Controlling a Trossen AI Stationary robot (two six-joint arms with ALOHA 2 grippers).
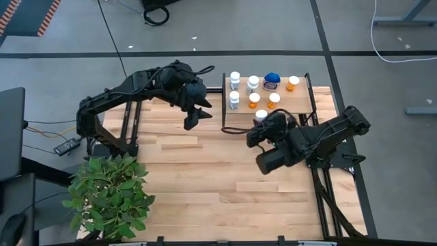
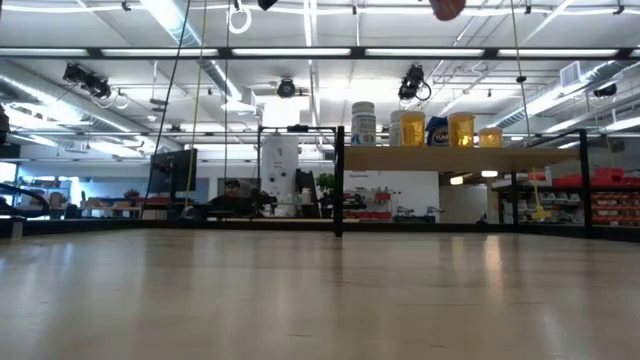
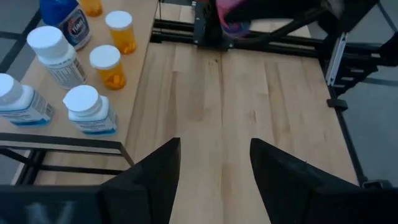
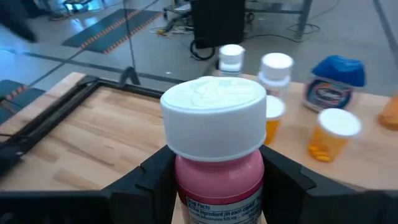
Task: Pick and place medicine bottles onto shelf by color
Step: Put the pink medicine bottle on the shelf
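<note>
Right gripper: the right gripper (image 4: 214, 180) pinched a pink bottle (image 4: 219, 171) between its two dark fingers, the white cap (image 4: 213, 121) standing upright above them.
Right gripper's place: in the high view the right gripper (image 1: 262, 117) hung at the near edge of the shelf (image 1: 304, 102), with the bottle's cap (image 1: 261, 115) showing just in front of the bottles already standing there.
Ahead of the right gripper: two white bottles (image 4: 276, 68), a squat blue bottle (image 4: 333, 78) and an orange bottle (image 4: 331, 134) stood on the shelf beyond the held one; another orange bottle was partly hidden behind its cap.
Shelf rows: from above, white bottles (image 1: 235, 80) stood at one end, the blue bottle (image 1: 272, 81) in the middle, orange bottles (image 1: 293, 83) towards the other end, all upright.
Left gripper: the left gripper (image 3: 214, 171) had its fingers spread, with nothing between them, over bare tabletop (image 3: 261, 93).
Left gripper's place: in the high view the left gripper (image 1: 193, 116) hovered just beside the shelf's white-bottle end, apart from it.
Beside the left gripper: white bottles (image 3: 88, 109) and orange bottles (image 3: 106, 66) stood on the shelf to one side of its fingers.
Low view: the shelf (image 2: 440, 157) appeared raised on black rails, bottles lined up on top.
Plant: a green plant (image 1: 109, 195) sat at the table's near corner, well apart from both grippers.
</note>
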